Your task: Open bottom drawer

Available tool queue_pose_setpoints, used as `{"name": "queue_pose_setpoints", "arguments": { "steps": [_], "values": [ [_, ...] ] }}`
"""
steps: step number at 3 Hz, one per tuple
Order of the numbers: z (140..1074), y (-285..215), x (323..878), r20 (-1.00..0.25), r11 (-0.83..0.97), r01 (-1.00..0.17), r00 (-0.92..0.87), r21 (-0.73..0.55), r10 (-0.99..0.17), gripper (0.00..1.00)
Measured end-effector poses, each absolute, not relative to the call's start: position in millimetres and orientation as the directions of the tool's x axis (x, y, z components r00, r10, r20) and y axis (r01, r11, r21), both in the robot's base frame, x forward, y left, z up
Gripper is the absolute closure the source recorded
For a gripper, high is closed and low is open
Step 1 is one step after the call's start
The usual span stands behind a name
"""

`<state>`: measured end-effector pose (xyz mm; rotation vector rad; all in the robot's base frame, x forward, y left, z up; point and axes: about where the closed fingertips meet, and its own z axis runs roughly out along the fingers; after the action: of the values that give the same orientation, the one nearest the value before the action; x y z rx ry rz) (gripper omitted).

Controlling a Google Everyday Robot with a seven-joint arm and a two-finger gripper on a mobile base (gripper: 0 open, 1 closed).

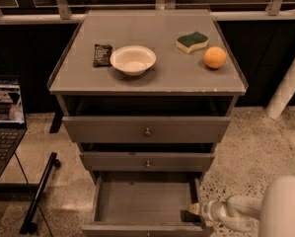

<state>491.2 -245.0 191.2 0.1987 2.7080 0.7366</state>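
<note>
bottom drawer (144, 201) stands pulled out at bottom centre of frame, gripper (195, 209) at its right front inside corner, open or closed: can't tell.

No text is legible; the hand (194, 209) sits by the front right corner of the bottom drawer (142, 201).

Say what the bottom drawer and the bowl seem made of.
The bottom drawer looks like grey painted metal or laminate with a matte finish: flat, even panels, no grain. The bowl seems to be white ceramic or plastic, smooth with a soft sheen. The claw sits at the open drawer's front right corner.
</note>
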Motion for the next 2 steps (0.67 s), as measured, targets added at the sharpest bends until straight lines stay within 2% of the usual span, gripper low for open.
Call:
{"name": "queue_pose_setpoints", "arguments": {
  "steps": [1,2],
  "values": [
    [224,-250,507,-0.435,0.838,-0.051,-0.871,0.543,0.229,1.00],
    [241,-246,510,-0.479,0.817,-0.067,-0.836,0.573,0.267,1.00]
  ]
}}
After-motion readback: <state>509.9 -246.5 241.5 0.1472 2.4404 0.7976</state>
